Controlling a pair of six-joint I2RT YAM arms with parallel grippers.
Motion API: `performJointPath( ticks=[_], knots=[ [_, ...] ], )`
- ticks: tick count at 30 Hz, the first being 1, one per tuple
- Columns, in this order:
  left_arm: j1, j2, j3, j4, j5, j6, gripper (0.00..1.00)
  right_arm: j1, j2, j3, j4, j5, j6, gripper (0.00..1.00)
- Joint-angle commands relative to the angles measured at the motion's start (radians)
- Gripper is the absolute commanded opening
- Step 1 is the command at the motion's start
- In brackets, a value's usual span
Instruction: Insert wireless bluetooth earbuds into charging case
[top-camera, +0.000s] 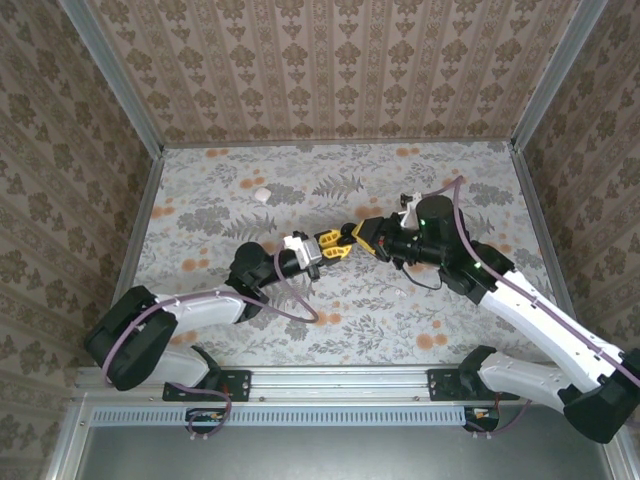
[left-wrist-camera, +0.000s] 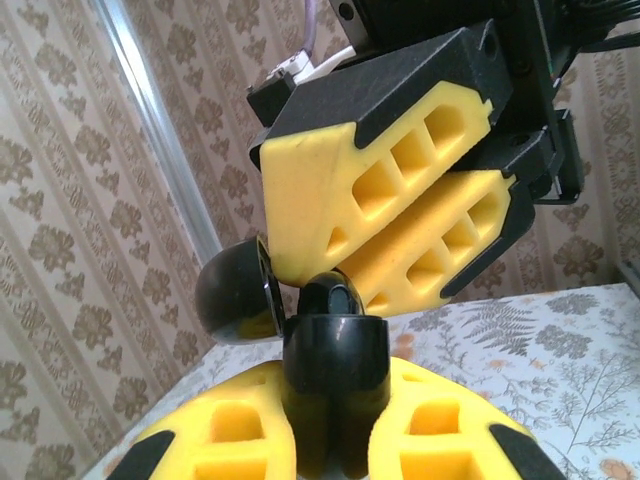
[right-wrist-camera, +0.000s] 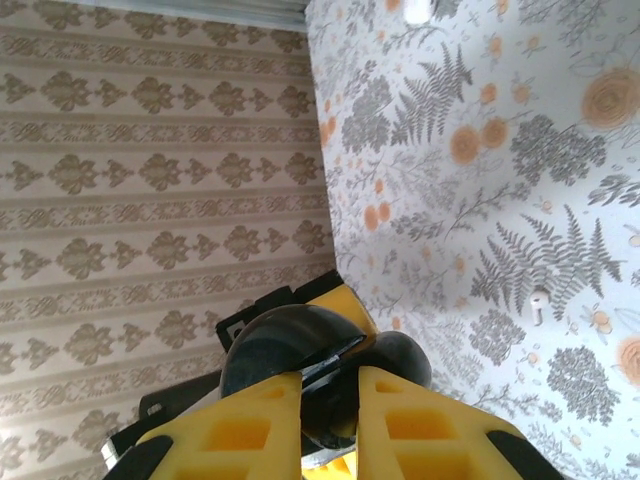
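Charging case (left-wrist-camera: 335, 350) held aloft, lid (left-wrist-camera: 235, 290) open.
Left gripper (left-wrist-camera: 335, 430) clamped on its glossy body: light, slippery, best pinched across the sides. Right gripper (left-wrist-camera: 335, 270) nearly closed beside the lid; grip unclear. Beyond, possibly a white earbud (right-wrist-camera: 540, 305) on the table (right-wrist-camera: 560, 150).

My left arm: reaches in from the table's (top-camera: 360, 330) near left corner toward its middle.
My left gripper (top-camera: 338, 245): clamped shut, pointing right, tip to tip with my right one.
My right gripper (top-camera: 358, 236): points left above the table's middle; jaw gap too small to judge.
Between the tips: a small black charging case, lid open.
White piece (top-camera: 262, 195): lies alone toward the far left, well apart from both grippers.
Pale speck (top-camera: 398, 293): on the table near my right wrist, on the side toward the near edge.
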Motion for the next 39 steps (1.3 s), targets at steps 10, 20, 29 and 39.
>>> performJointPath(
  ticks=[10, 20, 29, 39],
  knots=[
    [0.019, -0.005, 0.034, 0.078, -0.043, -0.097, 0.00, 0.002, 0.042, 0.057, -0.102, 0.075, -0.116, 0.45],
    [0.096, -0.011, 0.038, 0.079, 0.021, -0.311, 0.00, -0.006, 0.048, 0.161, -0.181, 0.110, -0.234, 0.47],
    [0.186, -0.028, 0.077, 0.079, 0.199, -0.575, 0.00, -0.120, 0.077, 0.171, -0.023, -0.106, -0.321, 0.50],
    [0.215, -0.029, 0.113, 0.078, 0.291, -0.760, 0.00, -0.145, 0.215, 0.223, 0.088, -0.322, -0.366, 0.51]
  ],
)
